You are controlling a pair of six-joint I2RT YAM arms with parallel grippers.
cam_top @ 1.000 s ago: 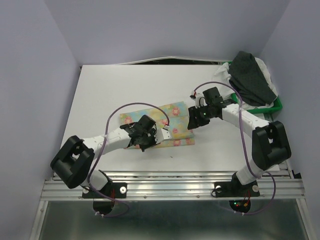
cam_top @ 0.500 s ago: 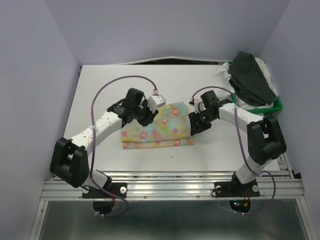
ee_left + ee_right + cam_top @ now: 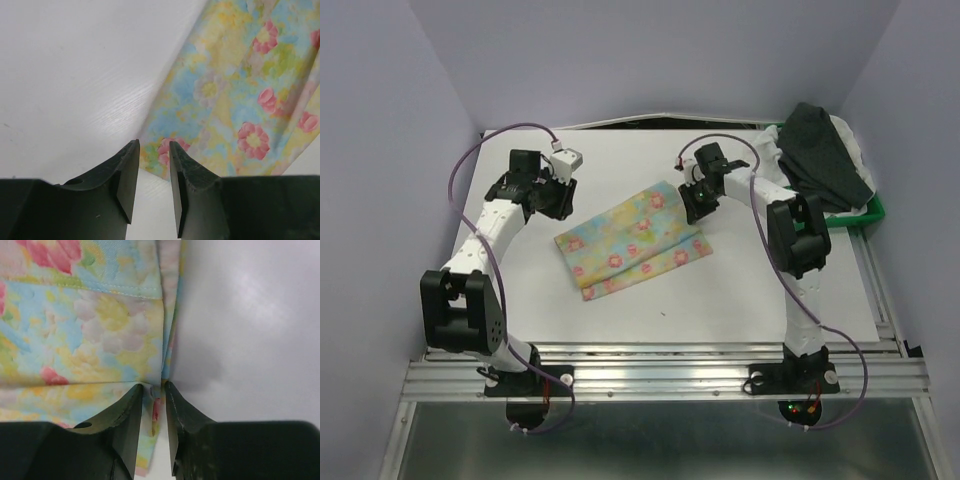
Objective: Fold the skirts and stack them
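The pastel yellow floral skirt (image 3: 632, 236) lies folded flat and askew on the white table (image 3: 740, 290). My right gripper (image 3: 696, 206) is at its far right corner, part open at the skirt's edge, and cloth (image 3: 159, 407) shows between the jaws (image 3: 153, 387). My left gripper (image 3: 558, 197) is raised just off the skirt's far left corner (image 3: 165, 150). Its jaws (image 3: 153, 145) are a little apart with nothing between them. The dark charcoal skirt (image 3: 825, 150) lies on the white crinkly skirt (image 3: 847, 133) in the green tray at the far right.
The green tray (image 3: 871, 213) stands at the table's far right edge against the wall. Lilac walls close in the table on the left, back and right. Both arms' purple cables loop above the table.
My left arm swung from the skirt's near left side to its far left corner and off the cloth. My right gripper moved farther back, and the skirt turned askew with it.
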